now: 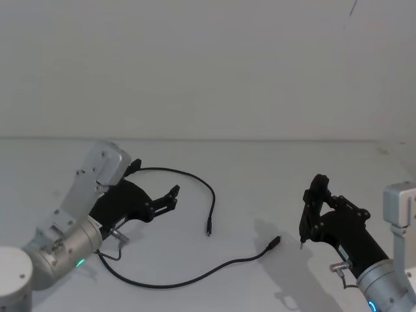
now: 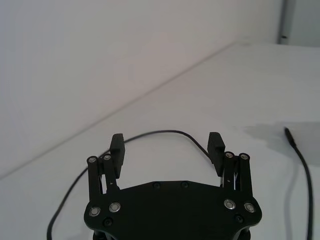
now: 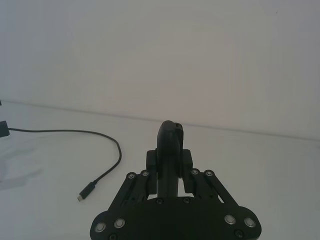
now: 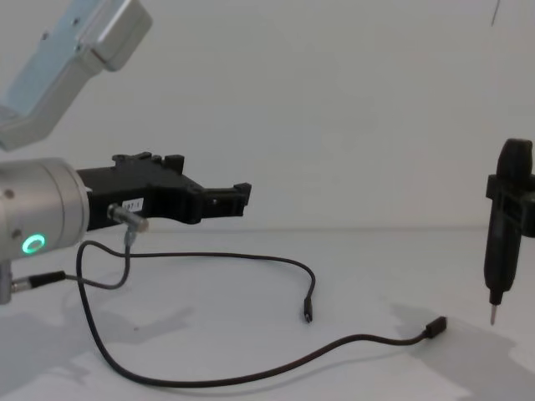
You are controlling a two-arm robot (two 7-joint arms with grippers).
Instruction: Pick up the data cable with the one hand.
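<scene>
- Black and thin, the cable [image 1: 213,195] lay loose on the white table [image 1: 260,175], and nothing gripped it.
- In the head view we saw it arc from behind the left gripper [image 1: 171,199] across the middle of the frame, with one plug ending just below centre.
- Its other stretch curved along the bottom edge and rose to a second plug right of centre, near the right gripper [image 1: 303,237] but not touching it.
- We saw the left gripper at the lower left of the head view, pointing toward the centre with its jaws spread wide and nothing between them.
- In the chest view the left gripper [image 4: 238,200] hung at mid-height on the left, clear above the cable [image 4: 209,255], which lay flat across the lower half of the frame.
- A green ring light [image 4: 33,244] glowed on the silver cylinder behind it.
- In the left wrist view the cable [image 2: 165,131] curved over the table past the two fingertips of the left gripper [image 2: 166,142].
- We found the right gripper [image 4: 492,305] at the right edge of the chest view, holding a black pen-like tool with its tip down.
- In the right wrist view the jaws of the right gripper [image 3: 171,145] were drawn in close together, and the cable [image 3: 118,150] lay well off at the left.
</scene>
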